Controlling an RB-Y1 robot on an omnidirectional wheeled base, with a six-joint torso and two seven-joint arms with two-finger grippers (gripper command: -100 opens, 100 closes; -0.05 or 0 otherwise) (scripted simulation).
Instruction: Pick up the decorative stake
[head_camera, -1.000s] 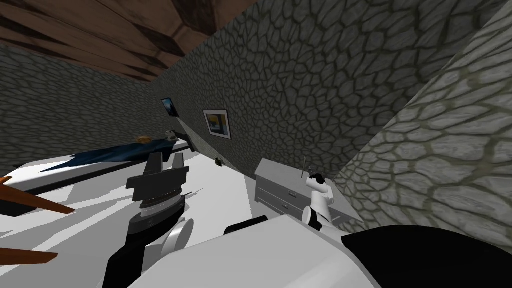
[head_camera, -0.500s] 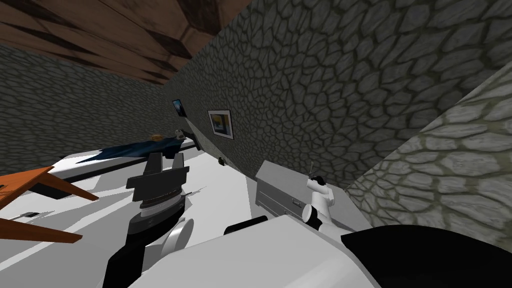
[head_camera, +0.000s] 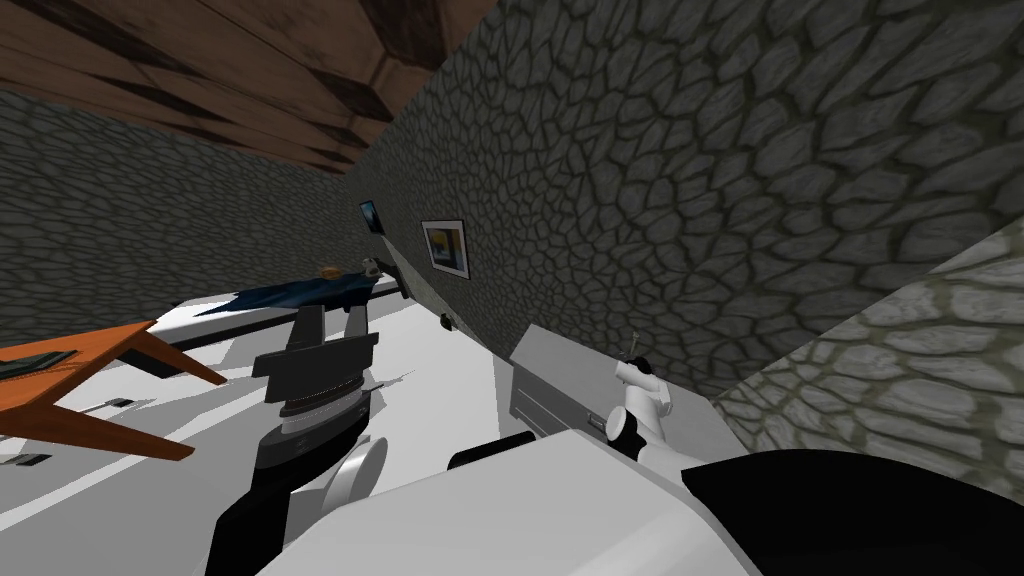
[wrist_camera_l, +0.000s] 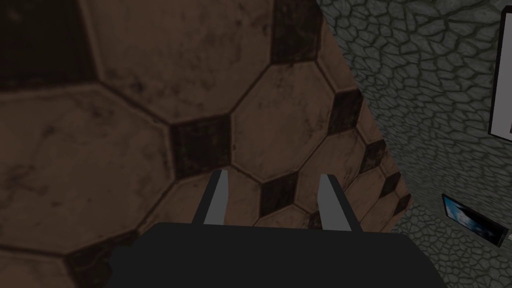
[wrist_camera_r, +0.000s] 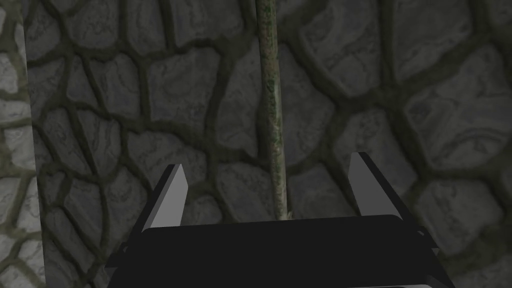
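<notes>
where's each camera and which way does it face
Head view: on the head, looking down at the cabinet by the wall; left gripper and right gripper show.
Left wrist view: on the left hand, facing away from the stake; fingers open.
Right wrist view: on the right hand, facing the stake between its open fingers.
Head and right wrist views share the stake and wall.

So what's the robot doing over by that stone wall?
The robot's right end effector is open around a thin, mottled green-brown stake, not yet gripping it. It's over a grey chest of drawers by the stone wall. The left end effector is open too, raised and holding nothing.
</notes>
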